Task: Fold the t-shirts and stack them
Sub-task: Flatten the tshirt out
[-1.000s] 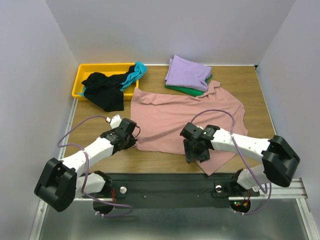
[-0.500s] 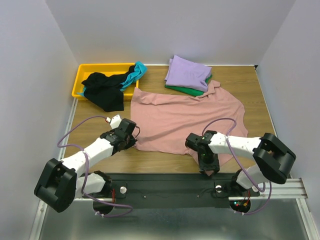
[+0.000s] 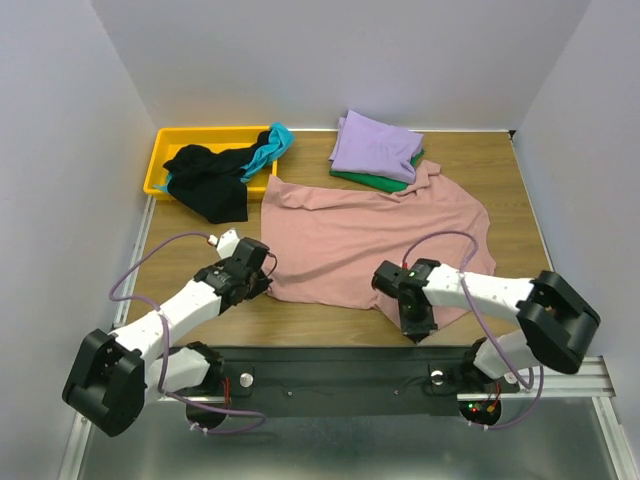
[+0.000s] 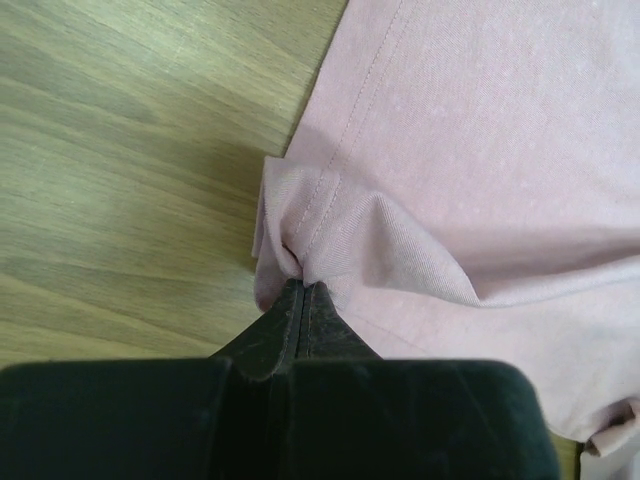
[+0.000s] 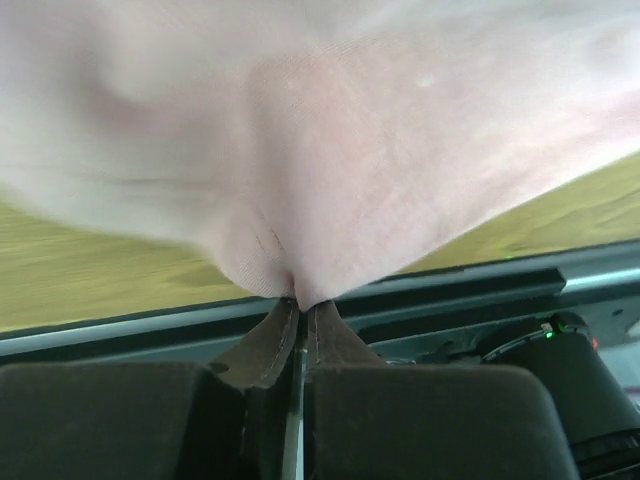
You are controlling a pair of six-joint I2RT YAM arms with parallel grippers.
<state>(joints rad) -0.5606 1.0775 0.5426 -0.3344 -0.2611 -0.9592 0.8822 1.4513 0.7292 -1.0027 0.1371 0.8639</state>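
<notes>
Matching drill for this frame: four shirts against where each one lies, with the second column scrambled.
1. pink t-shirt
2. lavender t-shirt
3. black t-shirt
4. green t-shirt

A. spilling over the rim of the yellow bin
B. top of the folded stack
C. spread out, pinched by the left gripper and the right gripper
D. bottom of the folded stack

Pairs: 1-C, 2-B, 3-A, 4-D

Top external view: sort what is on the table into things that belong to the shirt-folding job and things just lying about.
Belongs to the job:
pink t-shirt, pinched by the left end effector and the right end effector
lavender t-shirt, folded on the green t-shirt
black t-shirt and teal t-shirt, spilling over the yellow bin

Just lying about:
the yellow bin itself
</notes>
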